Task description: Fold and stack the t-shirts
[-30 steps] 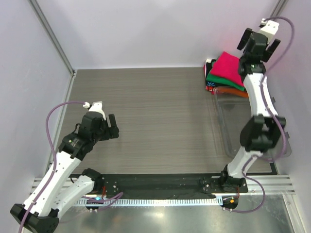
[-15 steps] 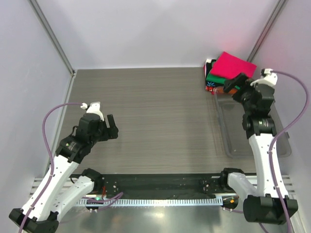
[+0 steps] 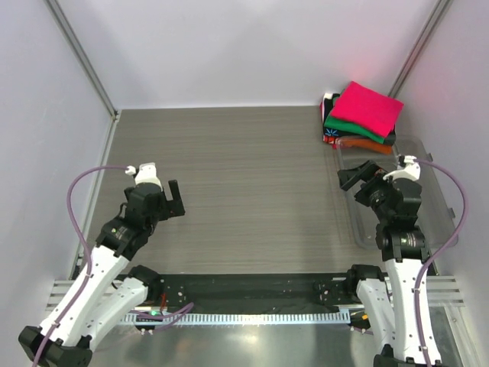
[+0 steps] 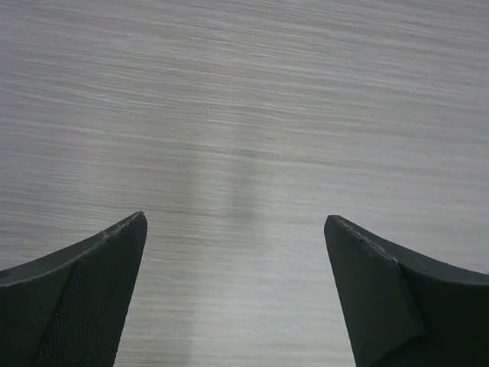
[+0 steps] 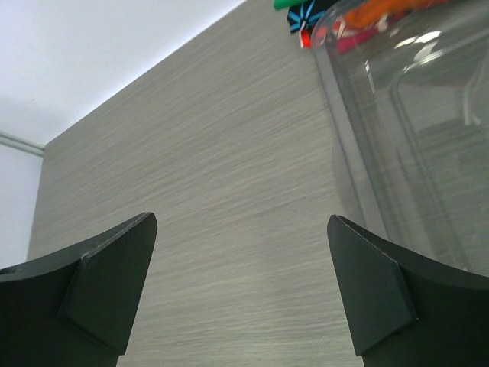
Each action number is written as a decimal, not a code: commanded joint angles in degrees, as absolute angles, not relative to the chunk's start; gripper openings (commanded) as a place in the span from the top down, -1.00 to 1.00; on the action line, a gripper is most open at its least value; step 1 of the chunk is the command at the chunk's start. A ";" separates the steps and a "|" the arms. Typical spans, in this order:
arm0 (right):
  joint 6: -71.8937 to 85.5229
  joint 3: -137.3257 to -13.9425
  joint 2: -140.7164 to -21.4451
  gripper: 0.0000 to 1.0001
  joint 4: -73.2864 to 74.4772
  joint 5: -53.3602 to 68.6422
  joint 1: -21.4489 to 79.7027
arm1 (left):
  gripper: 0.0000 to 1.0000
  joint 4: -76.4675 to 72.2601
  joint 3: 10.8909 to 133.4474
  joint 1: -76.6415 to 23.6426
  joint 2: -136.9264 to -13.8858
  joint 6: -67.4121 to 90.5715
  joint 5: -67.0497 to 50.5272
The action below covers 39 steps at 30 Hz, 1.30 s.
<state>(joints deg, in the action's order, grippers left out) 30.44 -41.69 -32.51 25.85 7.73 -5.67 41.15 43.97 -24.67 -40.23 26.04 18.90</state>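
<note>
The folded t-shirts are stacked at the table's back right corner. The crimson-pink one (image 3: 368, 105) lies on top, over the green (image 3: 345, 126), the orange (image 3: 376, 146) and the black printed one (image 3: 329, 137). The right wrist view shows only the stack's near edge, the black print (image 5: 306, 15) and orange through the plastic (image 5: 382, 11). My right gripper (image 3: 356, 176) (image 5: 242, 220) is open and empty, over the table just left of the bin, well short of the stack. My left gripper (image 3: 171, 200) (image 4: 235, 222) is open and empty above bare table at the left.
A clear plastic bin (image 3: 433, 200) lies along the right side, in front of the stack, and shows in the right wrist view (image 5: 412, 115). Walls enclose the table on the left, back and right. The wood-grain table (image 3: 244, 176) spans the middle.
My right arm has drawn back from above the stack and come down toward the near side, beside the bin. My left arm has pulled back slightly. The stack has not moved.
</note>
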 commanded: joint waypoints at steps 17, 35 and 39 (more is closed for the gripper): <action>39.99 -38.50 -32.08 -0.99 24.26 17.75 -4.75 | -0.99 -33.11 16.26 -5.99 -63.35 15.48 28.31; 39.11 -33.75 -32.69 -0.99 22.94 16.61 -3.96 | -0.99 -60.56 16.52 -3.96 -85.52 6.86 17.05; 37.97 -33.75 -35.15 -1.00 22.59 15.30 -3.96 | -0.99 -60.64 16.44 -3.96 -85.43 6.86 17.14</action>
<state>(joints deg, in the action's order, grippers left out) 39.20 -33.78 -33.87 25.23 16.32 -4.23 -55.16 16.03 -4.36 -86.17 8.27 17.21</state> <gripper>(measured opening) 0.996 0.996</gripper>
